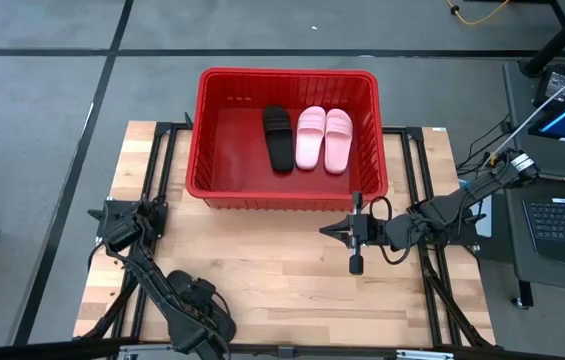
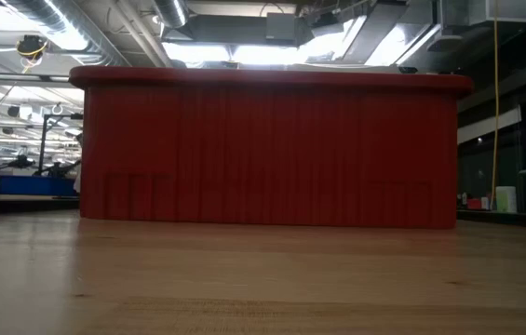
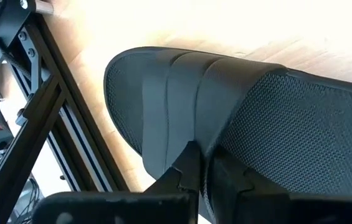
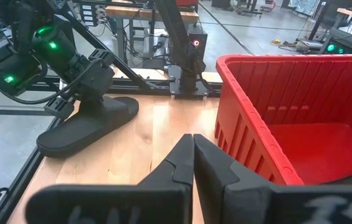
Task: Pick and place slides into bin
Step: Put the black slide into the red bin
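Bin (image 1: 287,190) sits at the table's far centre and holds three slides: one black slide (image 1: 278,137) and the pink pair (image 1: 324,138), lying side by side on its floor. The fourth slide (image 4: 88,124), also black, lies at the table's near left corner, well apart from the bin. The left gripper (image 4: 70,102) sits on this slide; whether its fingers grip it cannot be told, since the left wrist view shows only the fingers (image 3: 191,168) pressed close against the strap. The right gripper (image 4: 193,158) waits just in front of the bin's right part, fingers pressed together and empty, probably kept clear of the left arm's path. Judged progress: one slide remains.
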Tool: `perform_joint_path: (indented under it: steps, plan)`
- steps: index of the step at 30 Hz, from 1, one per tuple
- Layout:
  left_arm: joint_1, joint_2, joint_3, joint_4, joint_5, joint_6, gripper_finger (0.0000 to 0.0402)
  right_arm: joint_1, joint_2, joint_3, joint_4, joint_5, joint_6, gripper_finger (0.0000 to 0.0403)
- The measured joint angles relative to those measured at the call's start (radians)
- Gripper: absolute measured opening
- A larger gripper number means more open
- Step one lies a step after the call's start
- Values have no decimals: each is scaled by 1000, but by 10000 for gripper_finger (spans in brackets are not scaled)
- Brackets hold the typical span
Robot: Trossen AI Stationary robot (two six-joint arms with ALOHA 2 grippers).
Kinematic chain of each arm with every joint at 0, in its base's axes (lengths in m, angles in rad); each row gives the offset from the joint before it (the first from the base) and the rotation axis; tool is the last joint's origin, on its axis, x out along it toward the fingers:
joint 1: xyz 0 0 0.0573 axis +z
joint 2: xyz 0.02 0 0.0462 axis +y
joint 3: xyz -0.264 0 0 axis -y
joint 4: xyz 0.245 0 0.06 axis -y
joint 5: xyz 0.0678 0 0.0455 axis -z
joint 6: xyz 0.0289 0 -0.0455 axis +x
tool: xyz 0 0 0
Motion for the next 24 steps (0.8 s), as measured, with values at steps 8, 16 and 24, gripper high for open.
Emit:
perform_joint_path:
  steps: [8,16,24]
  plan:
    - [1,0,1,32,-16,17,14,0,0,0,0,0,-5,13]
    - [5,0,4,30,-17,115,7,0,0,0,0,0,-30,13]
    - [54,0,82,-47,-142,241,6,0,0,0,0,0,-37,5]
